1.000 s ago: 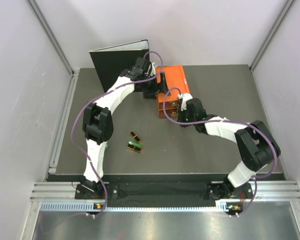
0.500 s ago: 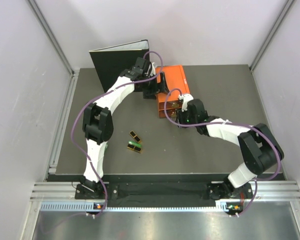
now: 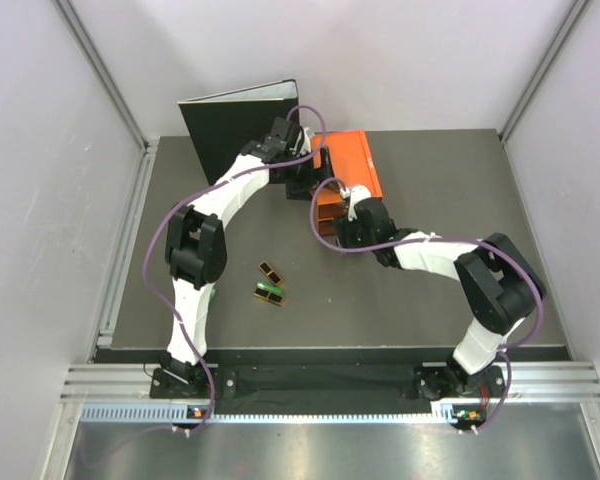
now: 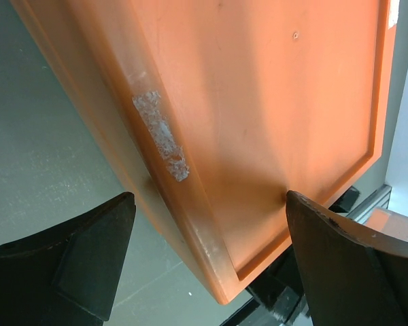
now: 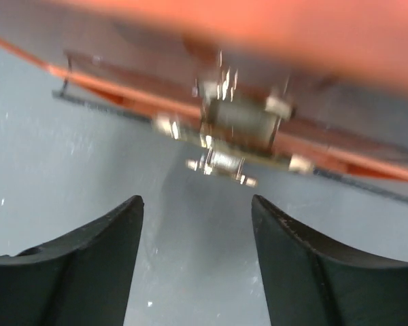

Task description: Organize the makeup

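A: Any lettering on the orange box (image 4: 258,102)?

B: None that could be read. There was one whitish scuffed patch (image 4: 161,136) along its edge, and it carried no print.

A: The black binder (image 3: 235,125)?

B: The cover looked plain from above. Nothing was legible.

A: The small black cases (image 3: 268,271) on the desk (image 3: 430,180)?

B: They were too small in the overhead view to make out any mark or brand.

A: The metal fitting (image 5: 234,139) on the box front?

B: It was blurred in the right wrist view, so no stamp or number was readable.

A: Entry, then: no readable text, label or number anywhere.
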